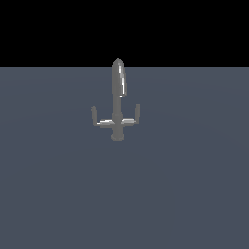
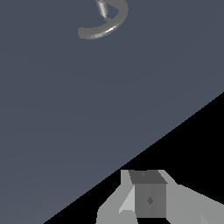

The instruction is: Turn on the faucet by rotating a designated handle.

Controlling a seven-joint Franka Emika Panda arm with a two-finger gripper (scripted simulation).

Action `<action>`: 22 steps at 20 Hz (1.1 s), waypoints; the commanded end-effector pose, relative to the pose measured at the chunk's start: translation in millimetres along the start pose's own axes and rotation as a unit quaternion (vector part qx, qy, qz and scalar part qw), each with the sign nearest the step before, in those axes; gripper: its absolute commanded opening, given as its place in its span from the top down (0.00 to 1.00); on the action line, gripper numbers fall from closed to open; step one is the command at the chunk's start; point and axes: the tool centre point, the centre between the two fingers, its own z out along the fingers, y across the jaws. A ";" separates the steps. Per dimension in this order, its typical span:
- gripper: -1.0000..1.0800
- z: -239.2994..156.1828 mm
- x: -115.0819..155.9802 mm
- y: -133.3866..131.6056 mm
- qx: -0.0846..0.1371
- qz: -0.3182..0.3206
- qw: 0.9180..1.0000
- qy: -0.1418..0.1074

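The faucet (image 1: 116,104) stands on the grey floor in the middle of the exterior view, small and metallic grey, with a tall bullet-shaped spout (image 1: 118,80). A thin crossbar (image 1: 115,122) runs across its base. Each end carries a short upturned peg, one on the exterior view's left (image 1: 94,115) and one on its right (image 1: 137,112). Nothing marks which peg is the handle. In the wrist view a curved grey part of the faucet (image 2: 105,27) shows far off at the picture's edge. No gripper fingers appear in the exterior view.
The flat grey floor (image 1: 124,194) surrounds the faucet on all sides. In the wrist view the floor ends at a diagonal edge against black, and the gripper's blocky light-grey body (image 2: 148,199) shows at the bottom.
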 end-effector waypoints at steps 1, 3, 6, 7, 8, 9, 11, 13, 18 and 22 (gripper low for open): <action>1.00 -6.6 10.5 4.4 -0.009 -0.038 0.999 -0.024; 1.00 -11.0 19.8 7.7 -0.014 -0.069 0.997 -0.043; 1.00 -16.6 34.9 12.8 -0.020 -0.115 0.990 -0.072; 1.00 -18.1 40.3 14.4 -0.021 -0.131 0.988 -0.082; 1.00 -19.5 45.9 16.0 -0.022 -0.147 0.985 -0.091; 1.00 -20.7 51.6 17.6 -0.023 -0.163 0.981 -0.100; 1.00 -22.6 63.4 20.8 -0.023 -0.195 0.973 -0.119; 1.00 -23.8 75.7 23.9 -0.022 -0.227 0.964 -0.137; 1.00 -23.5 108.6 31.1 -0.014 -0.307 0.934 -0.179; 1.00 -19.8 136.7 36.2 -0.004 -0.371 0.905 -0.210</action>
